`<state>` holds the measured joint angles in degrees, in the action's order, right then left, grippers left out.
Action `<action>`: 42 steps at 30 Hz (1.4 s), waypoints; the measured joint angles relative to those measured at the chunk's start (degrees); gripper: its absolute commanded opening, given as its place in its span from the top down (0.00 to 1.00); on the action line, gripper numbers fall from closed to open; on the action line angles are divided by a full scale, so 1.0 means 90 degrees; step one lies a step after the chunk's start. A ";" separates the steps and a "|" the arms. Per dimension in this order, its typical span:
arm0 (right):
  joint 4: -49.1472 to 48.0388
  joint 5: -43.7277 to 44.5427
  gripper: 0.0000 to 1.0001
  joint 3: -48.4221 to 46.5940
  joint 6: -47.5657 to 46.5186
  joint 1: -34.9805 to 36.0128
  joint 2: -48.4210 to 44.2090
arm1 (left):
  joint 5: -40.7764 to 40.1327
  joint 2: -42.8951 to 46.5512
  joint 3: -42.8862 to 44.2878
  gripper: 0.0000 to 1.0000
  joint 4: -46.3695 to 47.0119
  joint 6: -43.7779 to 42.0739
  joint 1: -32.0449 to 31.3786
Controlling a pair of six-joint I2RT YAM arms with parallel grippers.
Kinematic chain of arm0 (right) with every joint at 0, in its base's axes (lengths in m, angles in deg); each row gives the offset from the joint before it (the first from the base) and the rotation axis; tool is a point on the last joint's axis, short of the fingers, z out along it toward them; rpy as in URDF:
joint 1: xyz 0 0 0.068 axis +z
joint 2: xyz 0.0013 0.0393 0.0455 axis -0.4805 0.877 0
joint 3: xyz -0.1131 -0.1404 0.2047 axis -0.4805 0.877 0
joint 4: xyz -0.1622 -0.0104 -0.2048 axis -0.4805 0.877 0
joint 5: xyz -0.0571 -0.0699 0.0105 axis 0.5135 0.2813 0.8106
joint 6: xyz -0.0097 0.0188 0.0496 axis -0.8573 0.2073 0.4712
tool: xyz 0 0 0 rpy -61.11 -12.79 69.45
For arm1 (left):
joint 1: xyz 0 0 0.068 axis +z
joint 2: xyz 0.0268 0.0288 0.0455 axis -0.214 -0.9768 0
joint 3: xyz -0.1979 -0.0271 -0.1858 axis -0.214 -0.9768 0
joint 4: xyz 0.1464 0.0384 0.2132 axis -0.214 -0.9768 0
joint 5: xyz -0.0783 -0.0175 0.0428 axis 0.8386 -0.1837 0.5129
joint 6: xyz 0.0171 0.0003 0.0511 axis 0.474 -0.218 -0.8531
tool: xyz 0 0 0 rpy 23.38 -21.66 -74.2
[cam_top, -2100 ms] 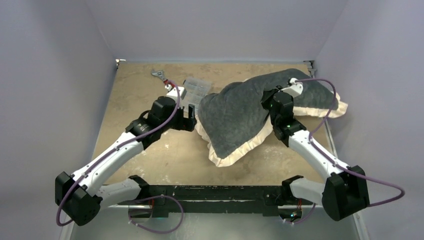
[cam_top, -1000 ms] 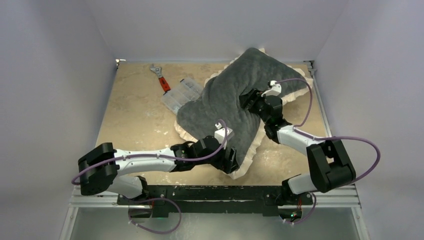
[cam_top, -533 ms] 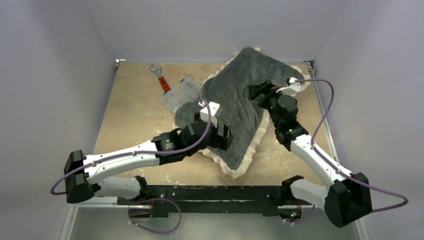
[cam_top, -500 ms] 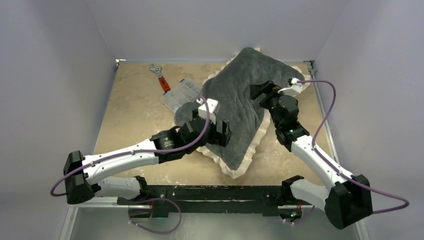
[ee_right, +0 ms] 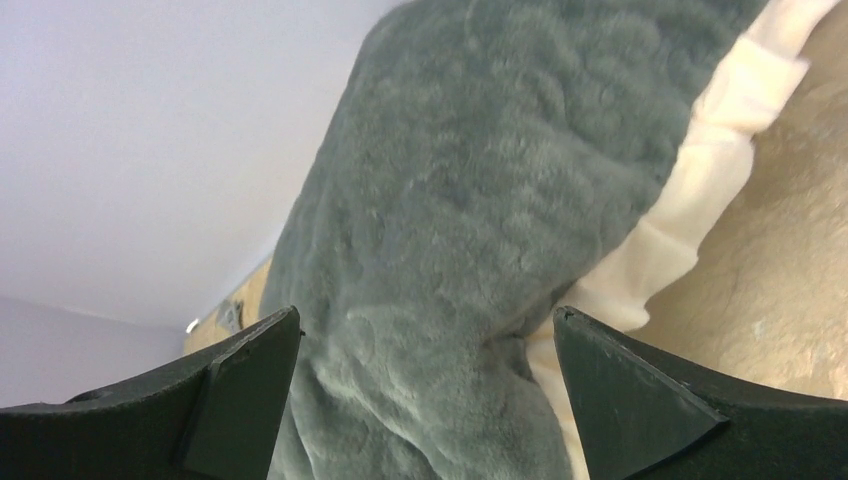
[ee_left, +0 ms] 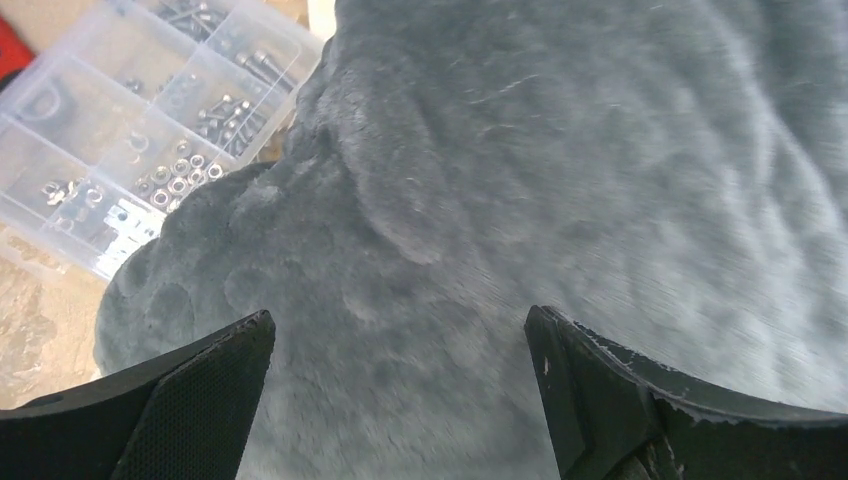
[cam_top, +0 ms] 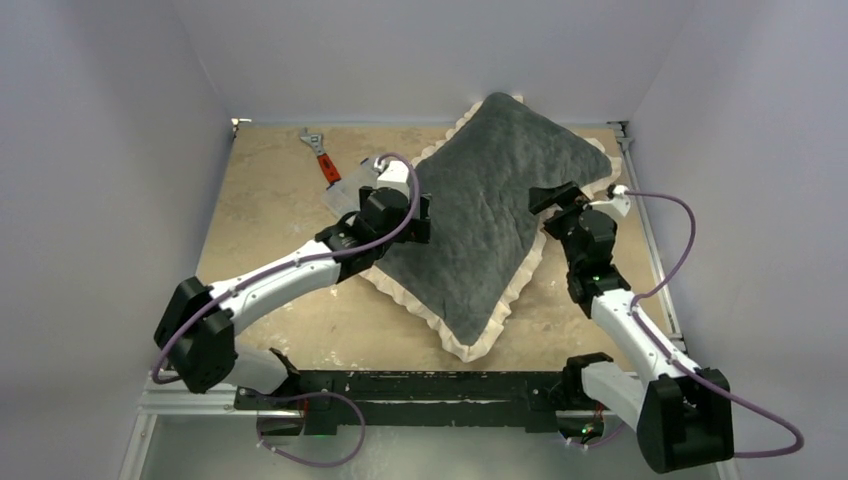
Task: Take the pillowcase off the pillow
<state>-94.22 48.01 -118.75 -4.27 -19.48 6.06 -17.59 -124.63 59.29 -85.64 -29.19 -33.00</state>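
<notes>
The pillowcase point(cam_top: 490, 215), dark grey plush with a cream ruffled frill point(cam_top: 490, 325), lies spread on a diagonal across the table and looks full. The pillow is hidden; no white cushion shows. My left gripper point(cam_top: 421, 214) is at the cover's left edge, open, and its fingers point(ee_left: 190, 400) straddle bare grey plush point(ee_left: 520, 200) in the left wrist view. My right gripper point(cam_top: 553, 199) hovers at the right edge, also open and holding nothing. In the right wrist view the grey plush point(ee_right: 470, 200) and the frill point(ee_right: 700, 190) lie beyond its fingertips point(ee_right: 620, 390).
A red-handled wrench point(cam_top: 322, 156) lies at the back left. A clear parts box point(cam_top: 347, 192) with small hardware point(ee_left: 130, 130) sits beside it, touching the cover's left corner and partly under my left arm. Tan tabletop point(cam_top: 270, 210) is walled on three sides.
The right gripper has opened and let go of the cover, which has settled flatter on the table. The left gripper moved back and left to the cover's left edge; the right one drew off to its right edge.
</notes>
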 measured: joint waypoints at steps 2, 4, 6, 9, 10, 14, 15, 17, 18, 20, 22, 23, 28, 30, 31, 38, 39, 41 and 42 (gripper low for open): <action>-0.0318 -0.0340 0.01 0.0240 0.0049 -0.0017 0.0138 | 0.0175 -0.0291 -0.0002 0.04 0.0083 0.0010 0.0175; -0.0687 -0.0780 0.01 0.0452 0.0049 -0.0034 0.0401 | 0.0372 -0.0493 -0.0053 0.04 0.0165 0.0061 0.0272; -0.1056 -0.1258 0.01 0.0622 0.0034 -0.0036 0.0772 | 0.0532 -0.0561 -0.0175 0.04 0.0296 0.0126 0.0287; -0.1637 -0.1889 0.01 0.0806 -0.0019 -0.0034 0.1353 | 0.0702 -0.0537 -0.0525 0.05 0.0656 0.0287 0.0287; -0.1904 -0.2123 0.01 0.0869 -0.0036 -0.0034 0.1549 | 0.0758 -0.0527 -0.0648 0.05 0.0789 0.0350 0.0289; -0.2863 -0.2871 0.03 0.0925 -0.0126 -0.0044 0.2361 | 0.1037 -0.0498 -0.1115 0.08 0.1396 0.0619 0.0316; -0.3094 -0.3028 0.08 0.0923 -0.0175 -0.0039 0.2555 | 0.1134 -0.0500 -0.1212 0.09 0.1554 0.0685 0.0330; -0.3407 -0.3269 0.21 0.0877 -0.0277 -0.0022 0.2873 | 0.1326 -0.0508 -0.1370 0.11 0.1817 0.0828 0.0357; -0.3500 -0.3381 0.28 0.0833 -0.0321 -0.0010 0.3002 | 0.1421 -0.0517 -0.1443 0.12 0.1960 0.0901 0.0362; -0.3548 -0.3504 0.40 0.0736 -0.0413 0.0017 0.3072 | 0.1576 -0.0544 -0.1562 0.12 0.2212 0.1064 0.0357; -0.3398 -0.3526 0.60 0.0619 -0.0512 0.0022 0.2941 | 0.1591 -0.0546 -0.1620 0.12 0.2334 0.1166 0.0282; -0.3169 -0.3497 0.70 0.0505 -0.0590 0.0027 0.2810 | 0.1566 -0.0544 -0.1637 0.12 0.2385 0.1202 0.0214; -0.1183 -0.2844 0.91 -0.1056 -0.1010 0.0087 0.2382 | 0.1540 -0.0500 -0.1637 0.12 0.2531 0.1455 -0.0381; -0.0505 -0.2560 0.90 -0.1812 -0.1175 0.0114 0.2341 | 0.1622 -0.0444 -0.1605 0.12 0.2601 0.1581 -0.0648; -0.0175 -0.2448 0.90 -0.2149 -0.1260 0.0129 0.2297 | 0.1710 -0.0410 -0.1579 0.12 0.2640 0.1656 -0.0763; 0.1855 -0.1627 0.89 -0.3852 -0.1855 0.0267 0.1855 | 0.2557 -0.0335 -0.1365 0.12 0.3162 0.2025 -0.1430; 0.2028 -0.1528 0.89 -0.4029 -0.1911 0.0284 0.1843 | 0.2652 -0.0362 -0.1353 0.12 0.3257 0.2057 -0.1484; 0.2424 -0.1243 0.89 -0.4490 -0.2038 0.0381 0.1860 | 0.2827 -0.0493 -0.1319 0.12 0.3541 0.2137 -0.1581; 0.2628 -0.1032 0.89 -0.4724 -0.2084 0.0495 0.1897 | 0.2895 -0.0593 -0.1319 0.12 0.3723 0.2188 -0.1608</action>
<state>-70.58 38.73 -161.26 -23.02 -15.02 23.13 8.47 -129.96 47.42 -52.14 -9.50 -47.47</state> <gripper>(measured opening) 0.140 0.882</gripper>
